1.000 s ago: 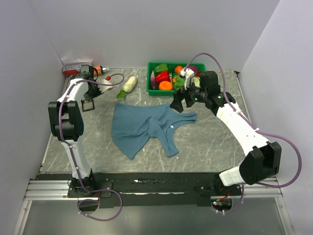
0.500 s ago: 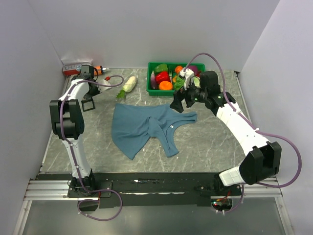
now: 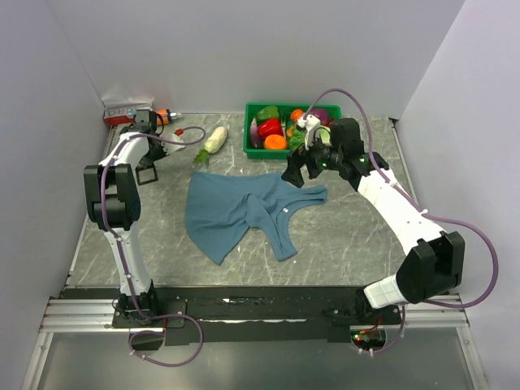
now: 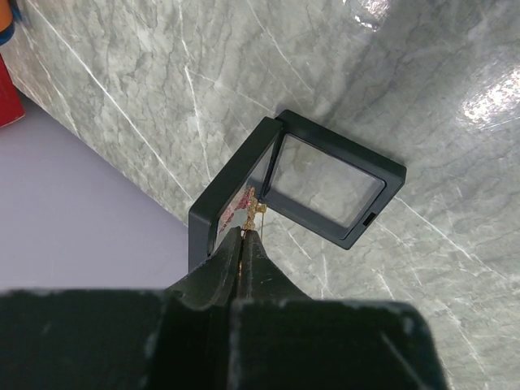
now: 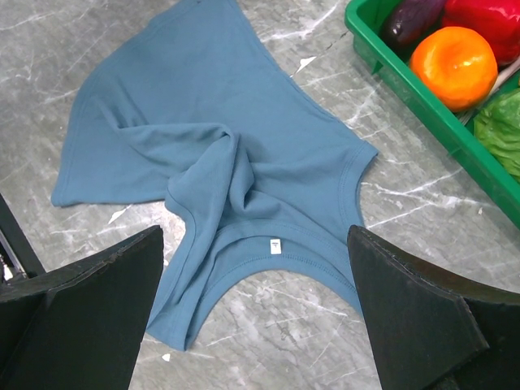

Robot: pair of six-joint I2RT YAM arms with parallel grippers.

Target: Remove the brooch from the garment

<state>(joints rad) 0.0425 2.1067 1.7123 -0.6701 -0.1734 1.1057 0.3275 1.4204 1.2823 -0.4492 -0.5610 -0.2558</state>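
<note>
top external: high, from near edge, down over whole table | left wrist: close above black case | right wrist: farther above garment, shared with top

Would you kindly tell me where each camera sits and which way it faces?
Top external: above and behind the bases, facing down at the table; both arms show.
Left wrist: looks down past its jaws, shut on the brooch, at a black case.
Right wrist: looks down between its open jaws at the garment and bin.
Shared: top and right wrist both show garment and bin.
</note>
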